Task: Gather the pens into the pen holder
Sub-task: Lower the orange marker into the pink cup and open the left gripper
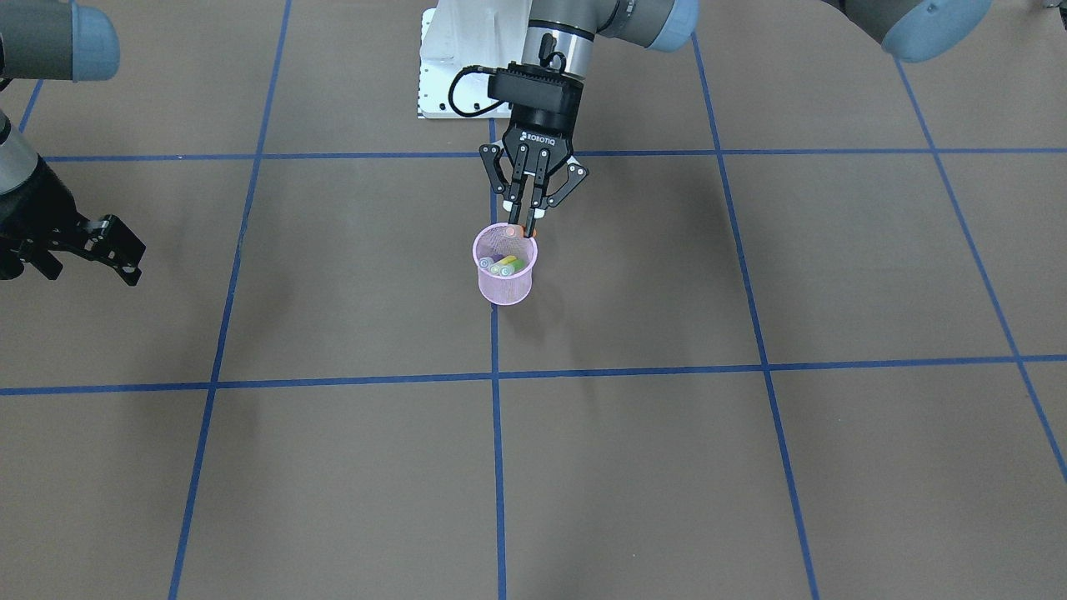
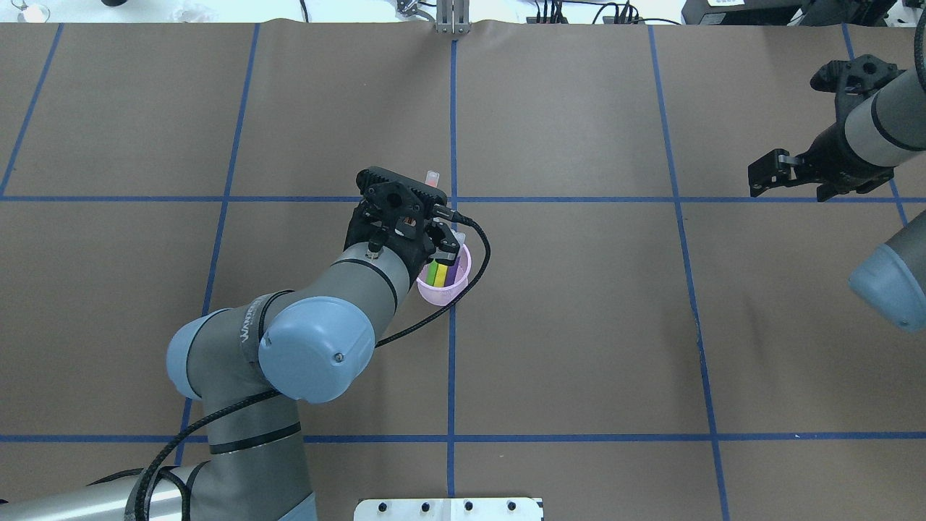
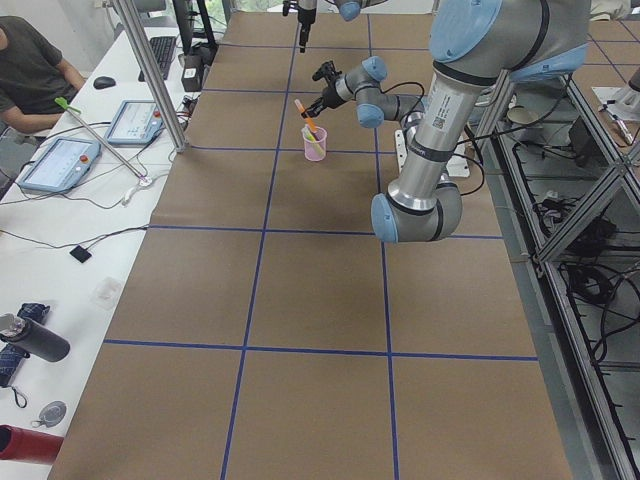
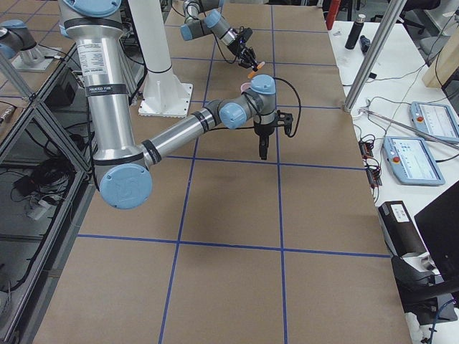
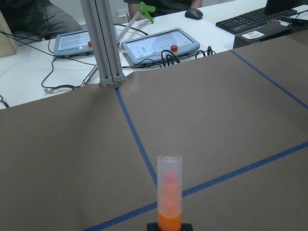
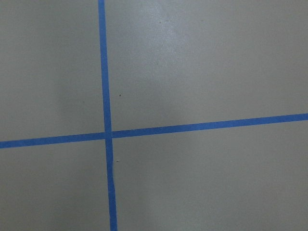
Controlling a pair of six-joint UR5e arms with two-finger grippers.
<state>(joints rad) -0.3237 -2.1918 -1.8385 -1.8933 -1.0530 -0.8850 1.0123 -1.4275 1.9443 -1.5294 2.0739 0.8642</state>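
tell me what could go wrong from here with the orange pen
1. The left gripper holds the orange pen tilted, with its lower end near the back rim of the cup. If it is released like this, it may catch the rim and fall outside.
2. Three pens lean across the inside of the cup, so the orange one could jam on them.
3. The gripper sits close to the rim, and a nudge could tip the cup.

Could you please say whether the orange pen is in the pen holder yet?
Not yet: the orange pen, tilted, is still above the pen holder rim, with the left gripper shut on it.
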